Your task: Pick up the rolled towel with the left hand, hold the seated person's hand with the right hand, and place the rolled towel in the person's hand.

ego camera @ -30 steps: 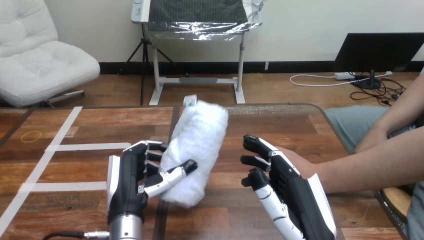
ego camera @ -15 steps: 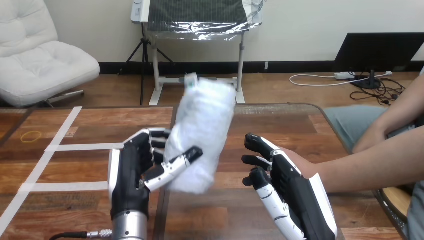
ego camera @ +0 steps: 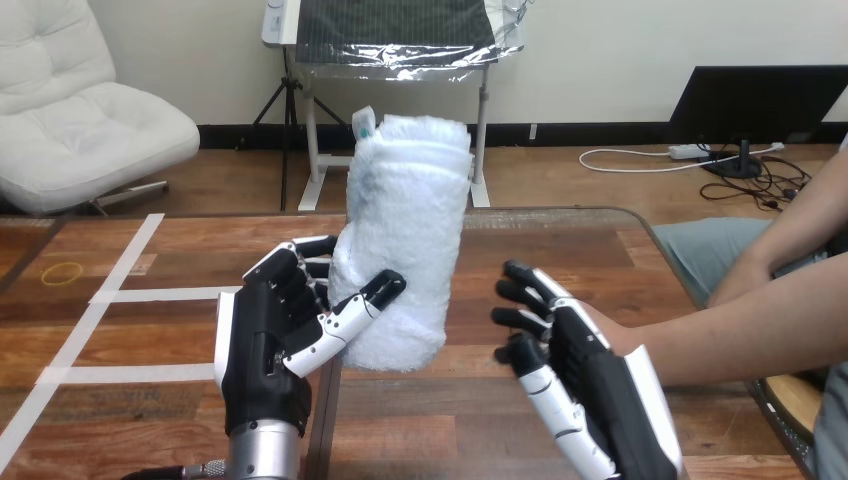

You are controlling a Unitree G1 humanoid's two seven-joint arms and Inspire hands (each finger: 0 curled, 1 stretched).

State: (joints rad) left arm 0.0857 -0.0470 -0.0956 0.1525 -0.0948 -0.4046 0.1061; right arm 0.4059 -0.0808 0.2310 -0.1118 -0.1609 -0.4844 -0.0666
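The tabletop (ego camera: 560, 245) is bare wood between the two robot hands and out to its far and right edges. White tape strips (ego camera: 150, 294) cross its left part. The left robot hand (ego camera: 270, 350) is wrapped round the rolled towel (ego camera: 405, 240), thumb across the front, holding it upright above the wood. The right robot hand (ego camera: 590, 390) lies against the person's hand (ego camera: 608, 332), near the towel's right side. It does not grip that hand.

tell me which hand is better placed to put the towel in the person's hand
Left: the left hand grips the rolled towel upright; the right hand is beside the person's hand, carrying no towel.
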